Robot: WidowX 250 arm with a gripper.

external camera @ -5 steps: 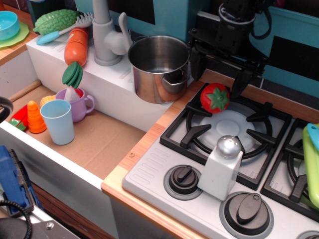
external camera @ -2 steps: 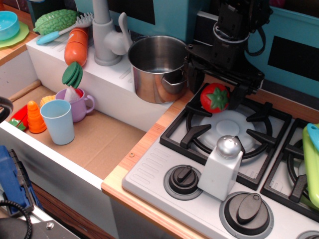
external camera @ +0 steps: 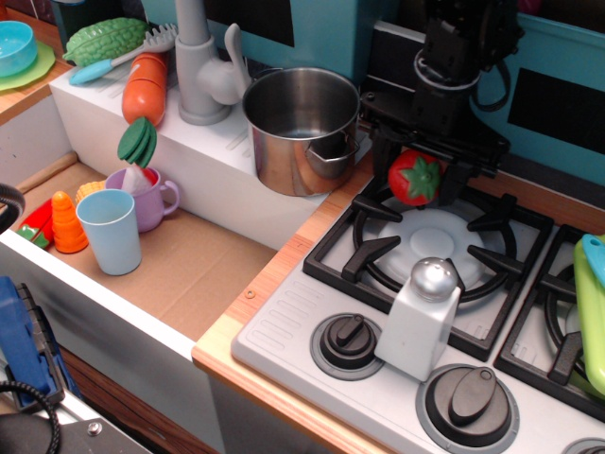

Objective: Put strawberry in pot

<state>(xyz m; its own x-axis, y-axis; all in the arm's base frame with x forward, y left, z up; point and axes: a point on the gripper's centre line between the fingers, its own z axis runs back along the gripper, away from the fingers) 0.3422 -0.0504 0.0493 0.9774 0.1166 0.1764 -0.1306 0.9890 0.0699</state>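
One black robot gripper (external camera: 418,178) is pointed straight down, jaws clamped on the glossy red plastic strawberry (external camera: 415,177), held over the black stove grate (external camera: 427,248), at 3 o'clock of the shiny steel pot (external camera: 302,130).

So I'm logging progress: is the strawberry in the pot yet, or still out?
Out. The strawberry sits between the gripper jaws above the stove grate, right of the pot, whose visible interior holds no fruit.
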